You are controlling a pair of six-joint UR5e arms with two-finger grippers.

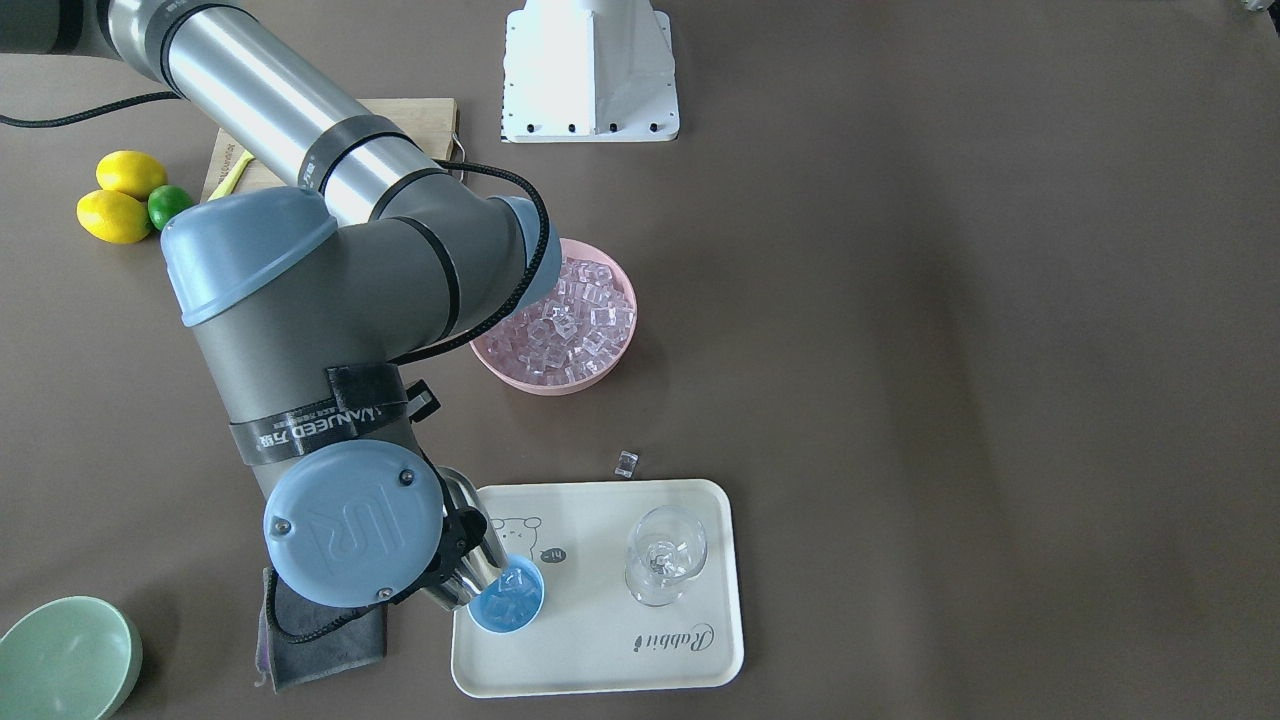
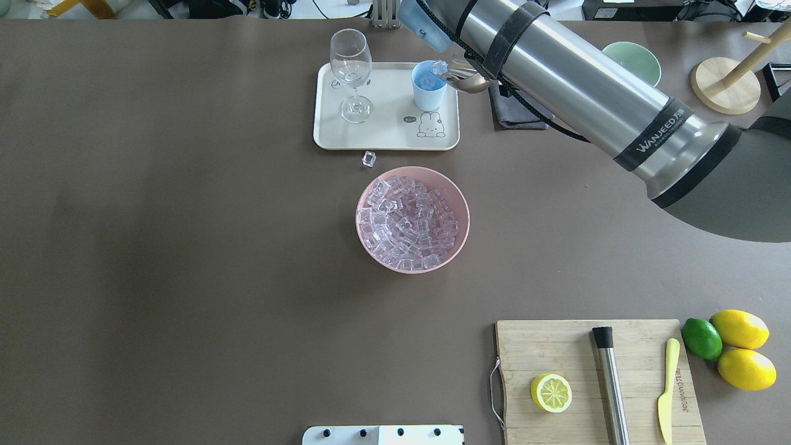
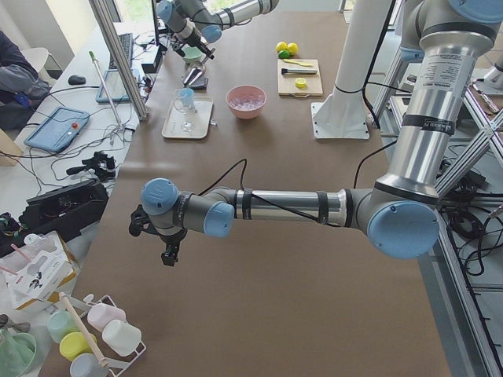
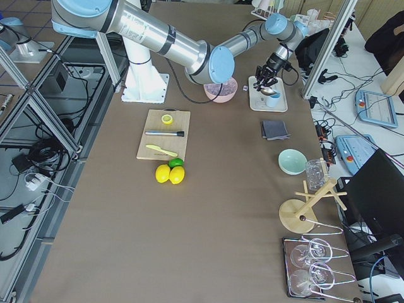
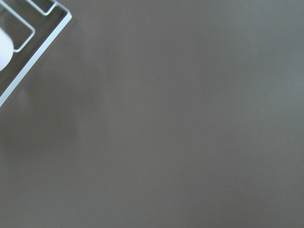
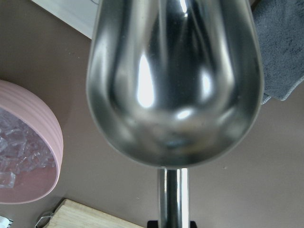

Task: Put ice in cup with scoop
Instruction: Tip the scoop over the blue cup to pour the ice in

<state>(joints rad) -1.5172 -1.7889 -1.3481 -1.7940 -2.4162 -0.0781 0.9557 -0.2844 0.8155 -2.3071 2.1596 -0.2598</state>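
Note:
My right gripper (image 6: 173, 224) is shut on the handle of the steel scoop (image 6: 173, 80). The scoop (image 1: 468, 572) is tipped with its mouth at the rim of the light-blue cup (image 1: 508, 603), which stands on the cream tray (image 1: 600, 650). Ice cubes (image 1: 513, 590) lie in the cup. In the overhead view one cube (image 2: 439, 67) sits at the lip of the scoop (image 2: 471, 81), over the cup (image 2: 429, 89). More ice (image 2: 408, 222) fills the pink bowl (image 2: 463, 210). My left gripper (image 3: 169, 253) hangs far off over bare table; I cannot tell whether it is open or shut.
A loose ice cube (image 1: 626, 463) lies between bowl and tray. A wine glass (image 1: 665, 555) stands on the tray beside the cup. A grey cloth (image 1: 320, 640) and a green bowl (image 1: 65, 660) lie beyond the arm. A cutting board (image 2: 593, 377) with rod, knife, lemon half.

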